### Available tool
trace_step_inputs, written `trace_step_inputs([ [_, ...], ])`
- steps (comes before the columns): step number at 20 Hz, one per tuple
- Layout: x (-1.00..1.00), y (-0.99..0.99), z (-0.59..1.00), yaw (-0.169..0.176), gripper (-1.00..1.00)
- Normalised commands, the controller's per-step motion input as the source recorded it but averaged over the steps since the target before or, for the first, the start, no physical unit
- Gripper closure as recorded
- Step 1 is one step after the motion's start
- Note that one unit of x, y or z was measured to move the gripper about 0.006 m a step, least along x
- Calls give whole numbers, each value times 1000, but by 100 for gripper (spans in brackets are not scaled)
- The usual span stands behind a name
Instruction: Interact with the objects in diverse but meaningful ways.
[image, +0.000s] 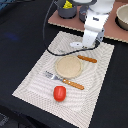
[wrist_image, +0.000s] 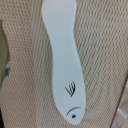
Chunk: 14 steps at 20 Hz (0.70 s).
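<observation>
A: Claw (image: 86, 44) hanging low over the far part of the mat (image: 35, 82), just above the fish (image: 76, 45). Fingers hidden behind the white arm (image: 97, 20) in the exterior view, absent from the wrist view. Open or closed: cannot tell.

B: Fish itself?

A: Lying flat on the mat, white, long and narrow. In the wrist view, fills the frame: fish (wrist_image: 62, 60) with a black eye, a curved mouth line and a small fin mark at one end, tapering tail at the other. Woven mat (wrist_image: 100, 60) beneath it. Not gripped as far as visible.

B: Next outward?

A: Round tan plate (image: 68, 66) at the mat's centre, near the fish. Brown utensil handle just beside the plate's rim, toward the exterior view's right. Fork (image: 64, 80) with an orange handle along the plate's near edge, tines pointing to the exterior view's left. Tomato (image: 60, 93), red, nearer the camera, apart from the fork.

B: Beyond the mat?

A: Dark table (image: 20, 35) under everything. Black cable (image: 55, 52) curving across the mat's far edge. Brown board (image: 112, 31) at the back, carrying a grey pot (image: 66, 8) with something yellow inside, too blurred to name. Pale bowl (image: 123, 17) at the exterior view's right edge, partly cut off.
</observation>
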Motion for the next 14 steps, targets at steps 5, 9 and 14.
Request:
trace_step_inputs([
  [5, -547, 85, -201, 29, -100],
  [9, -521, 44, -184, 24, -100],
  [14, -507, 4, -233, 22, -100],
])
